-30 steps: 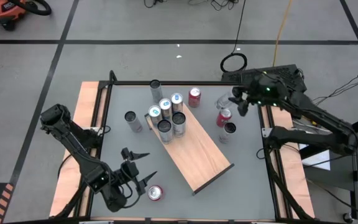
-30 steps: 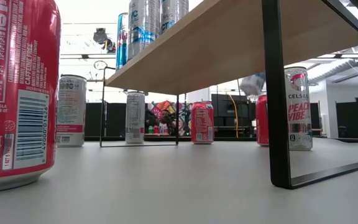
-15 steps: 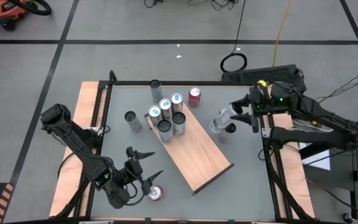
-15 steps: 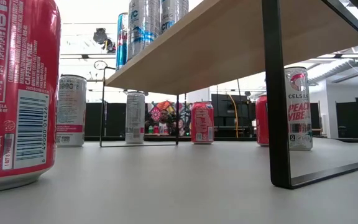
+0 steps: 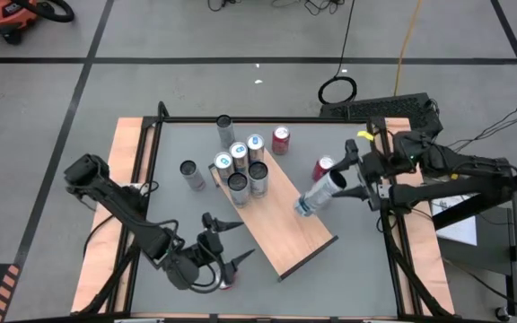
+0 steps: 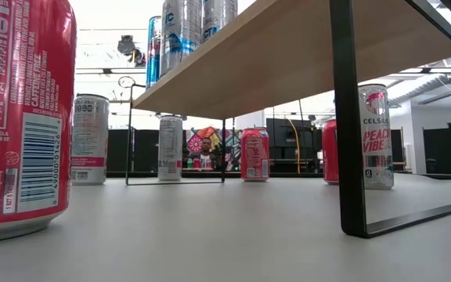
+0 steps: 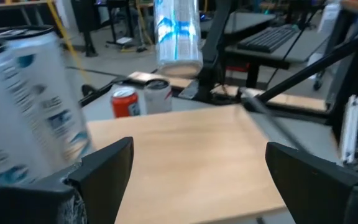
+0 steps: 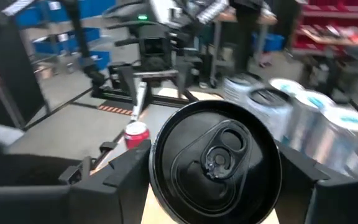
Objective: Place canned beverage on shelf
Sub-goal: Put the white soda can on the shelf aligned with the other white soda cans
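The right gripper (image 5: 341, 182) is clamped on a tall silver-and-blue aluminium can (image 5: 320, 193), tilted with its long axis toward eight o'clock, just above the light-brown wooden shelf board (image 5: 285, 224), right edge. The left gripper (image 5: 227, 242), fingers apart, waits at the near edge.

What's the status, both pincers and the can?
Right pincer holding silver can over shelf. Left pincer open above red can. Landing spot clear.
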Robot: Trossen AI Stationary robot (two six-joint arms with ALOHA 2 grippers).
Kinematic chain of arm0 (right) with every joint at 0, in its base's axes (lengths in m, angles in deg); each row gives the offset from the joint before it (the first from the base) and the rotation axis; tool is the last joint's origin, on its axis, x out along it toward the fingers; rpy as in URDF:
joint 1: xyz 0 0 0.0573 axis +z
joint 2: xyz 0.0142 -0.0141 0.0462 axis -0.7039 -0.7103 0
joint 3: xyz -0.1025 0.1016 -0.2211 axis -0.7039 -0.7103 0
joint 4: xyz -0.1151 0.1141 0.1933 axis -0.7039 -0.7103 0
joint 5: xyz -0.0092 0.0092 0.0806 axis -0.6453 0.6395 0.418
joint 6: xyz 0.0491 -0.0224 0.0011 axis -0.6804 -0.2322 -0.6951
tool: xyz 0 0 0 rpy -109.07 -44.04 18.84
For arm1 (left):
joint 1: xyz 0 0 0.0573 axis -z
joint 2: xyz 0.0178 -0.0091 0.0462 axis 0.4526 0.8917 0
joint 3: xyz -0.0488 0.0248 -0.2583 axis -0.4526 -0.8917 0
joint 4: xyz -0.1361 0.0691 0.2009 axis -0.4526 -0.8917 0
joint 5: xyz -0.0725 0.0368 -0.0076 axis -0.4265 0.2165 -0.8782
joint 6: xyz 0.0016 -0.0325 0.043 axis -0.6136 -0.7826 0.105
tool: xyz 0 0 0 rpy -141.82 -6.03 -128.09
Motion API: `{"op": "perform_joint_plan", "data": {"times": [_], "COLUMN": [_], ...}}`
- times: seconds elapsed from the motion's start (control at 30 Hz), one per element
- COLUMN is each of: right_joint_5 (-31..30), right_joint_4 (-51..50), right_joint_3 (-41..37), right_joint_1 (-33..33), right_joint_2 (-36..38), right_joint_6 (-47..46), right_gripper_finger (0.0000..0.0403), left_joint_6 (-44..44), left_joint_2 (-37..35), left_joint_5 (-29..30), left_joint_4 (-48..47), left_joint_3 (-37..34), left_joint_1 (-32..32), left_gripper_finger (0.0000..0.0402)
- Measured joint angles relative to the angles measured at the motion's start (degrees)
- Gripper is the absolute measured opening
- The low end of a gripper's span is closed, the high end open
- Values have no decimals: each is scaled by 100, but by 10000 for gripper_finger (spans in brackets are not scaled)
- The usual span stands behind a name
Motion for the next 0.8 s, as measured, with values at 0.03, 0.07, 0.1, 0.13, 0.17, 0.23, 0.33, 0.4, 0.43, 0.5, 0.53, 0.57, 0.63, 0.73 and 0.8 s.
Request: {"op": "perform_joint_plan", "data": {"times": [0.03, 0.07, 0.1, 0.13, 0.17, 0.23, 0.33, 0.4, 0.43, 0.5, 0.53, 0.57, 0.63, 0.73, 0.8], "right_joint_5": [-2, -6, -9, -12, -11, -9, -3, -7, -8, -21, -24, -26, -30, -35, -33], "right_joint_4": [82, 158, 238, 321, 395, 487, 653, 860, 972, 1175, 1260, 1346, 1526, 1807, 1956], "right_joint_3": [0, 0, 0, 0, 0, 2, 2, 2, 2, 2, 2, 2, 2, 2, 2], "right_joint_1": [99, 205, 312, 422, 529, 728, 995, 1156, 1230, 1366, 1437, 1499, 1622, 1770, 1843], "right_joint_2": [-52, -108, -169, -232, -300, -431, -659, -823, -906, -1065, -1147, -1227, -1393, -1599, -1714], "right_joint_6": [92, 189, 299, 427, 555, 804, 1047, 1157, 1208, 1326, 1405, 1483, 1638, 1822, 1884], "right_gripper_finger": [230, 230, 230, 230, 230, 230, 230, 231, 231, 231, 231, 231, 231, 231, 231], "left_joint_6": [106, 202, 285, 332, 344, 377, 472, 542, 604, 639, 650, 691, 815, 829, 827], "left_joint_2": [46, 86, 119, 161, 204, 266, 331, 372, 382, 402, 427, 449, 494, 560, 581], "left_joint_5": [-44, -88, -141, -157, -175, -233, -385, -546, -659, -896, -1012, -1120, -1340, -1816, -1946], "left_joint_4": [204, 373, 495, 597, 689, 807, 1006, 1153, 1210, 1358, 1446, 1491, 1561, 1728, 1717], "left_joint_3": [0, 2, 2, 2, 2, 2, 2, 2, 2, 2, 7, 6, 3, 5, 4], "left_joint_1": [-35, -67, -94, -114, -147, -207, -264, -310, -336, -427, -480, -512, -551, -632, -646], "left_gripper_finger": [365, 365, 365, 365, 365, 365, 365, 365, 365, 365, 365, 365, 365, 365, 365]}}
